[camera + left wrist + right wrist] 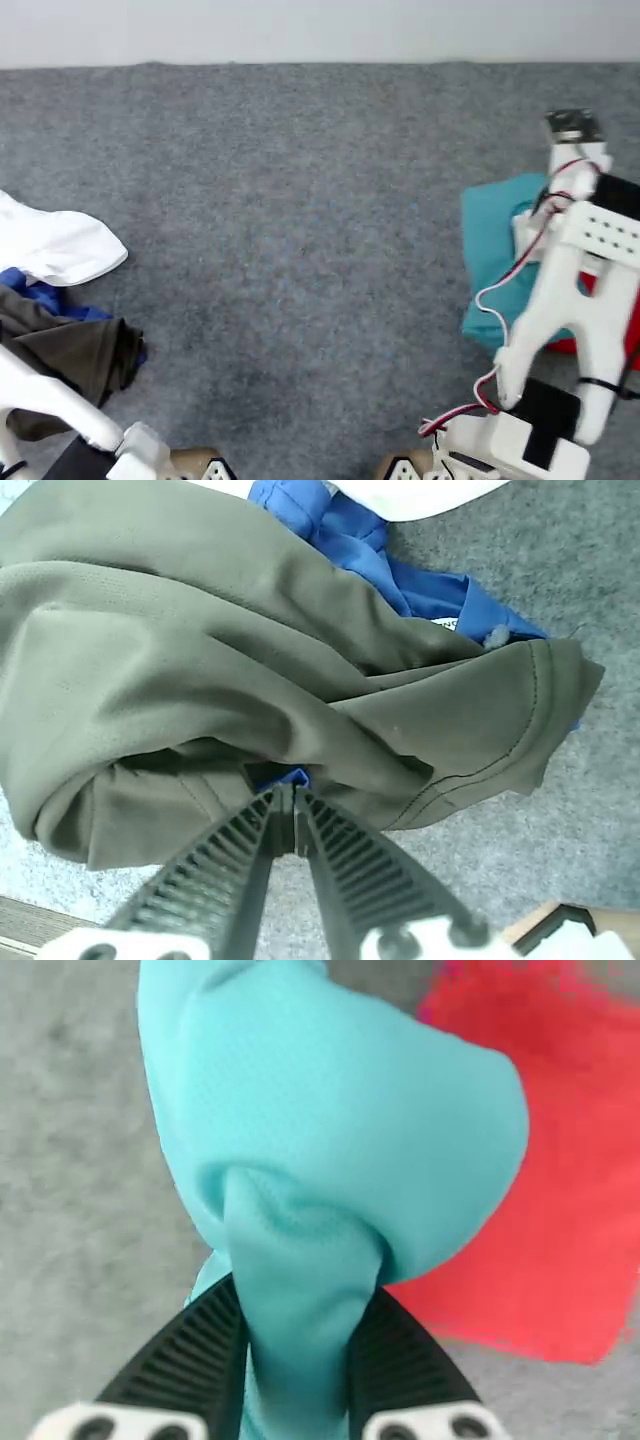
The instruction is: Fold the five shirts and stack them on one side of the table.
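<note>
Your right gripper (300,1300) is pinching the teal shirt (340,1110) above the red shirt (540,1210) at right. Your left gripper (292,800) hovers pressed together above the olive shirt (200,660) at left.

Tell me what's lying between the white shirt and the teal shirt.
Just bare grey table cover, seen in the high view, between the white shirt and the teal shirt.

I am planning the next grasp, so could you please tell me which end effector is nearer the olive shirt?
Left. The left end effector hovers shut above a fold of the olive shirt; the right end effector is across the table, clamped on the teal shirt.
</note>
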